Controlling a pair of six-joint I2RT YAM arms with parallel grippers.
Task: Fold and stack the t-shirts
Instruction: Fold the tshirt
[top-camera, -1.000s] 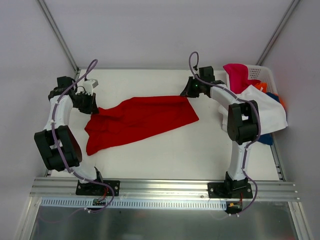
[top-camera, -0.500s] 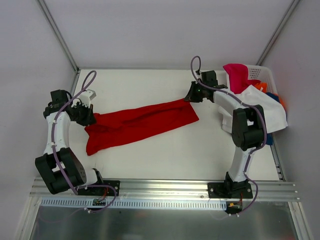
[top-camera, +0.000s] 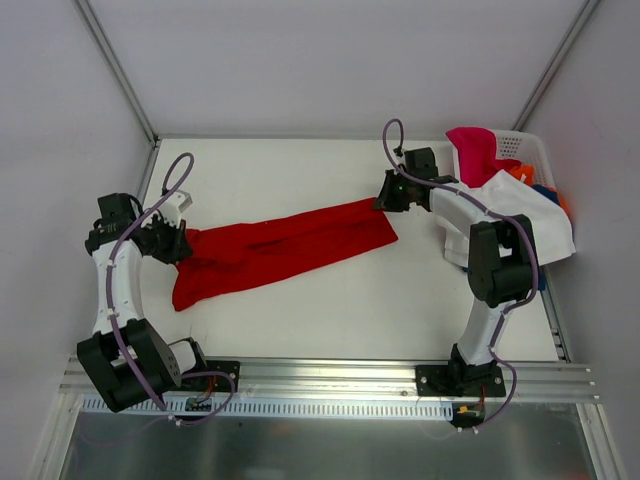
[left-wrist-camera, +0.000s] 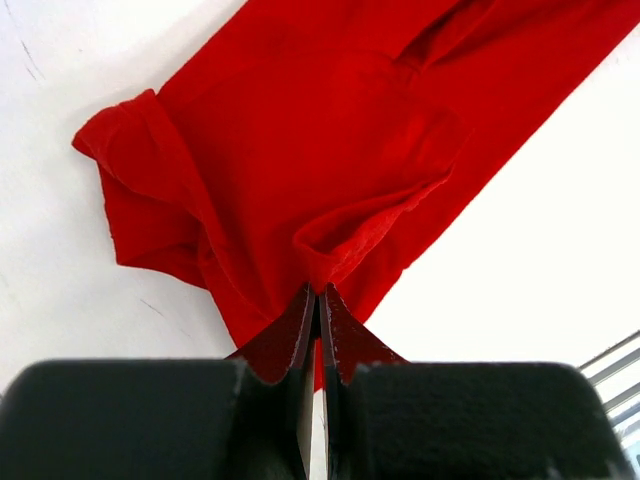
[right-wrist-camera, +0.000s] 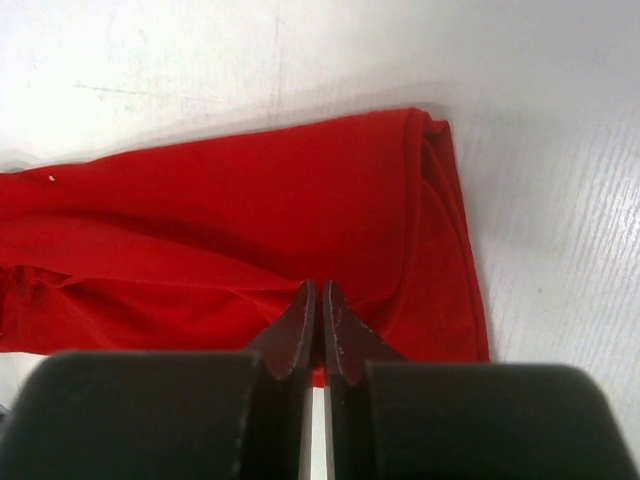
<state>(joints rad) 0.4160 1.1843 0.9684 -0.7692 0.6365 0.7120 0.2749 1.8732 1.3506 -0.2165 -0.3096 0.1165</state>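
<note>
A bright red t-shirt (top-camera: 280, 247) lies stretched into a long band across the middle of the white table (top-camera: 300, 170). My left gripper (top-camera: 181, 243) is shut on its left end, pinching a fold of red cloth (left-wrist-camera: 340, 235) right at the fingertips (left-wrist-camera: 305, 310). My right gripper (top-camera: 383, 200) is shut on the shirt's upper right corner, with the red t-shirt (right-wrist-camera: 250, 230) spreading away from its tips. Other t-shirts, white (top-camera: 525, 215), magenta pink (top-camera: 472, 148), orange (top-camera: 522, 174) and blue (top-camera: 545, 190), are heaped at the far right.
A white perforated basket (top-camera: 518, 146) stands at the back right corner under the heap of shirts, which spills over its front. Metal frame posts rise at both back corners. An aluminium rail (top-camera: 320, 375) runs along the near edge.
Both grippers have drawn toward the near edge, the left one most. The red t-shirt has gone from a broad hanging sheet to a narrower flat band.
</note>
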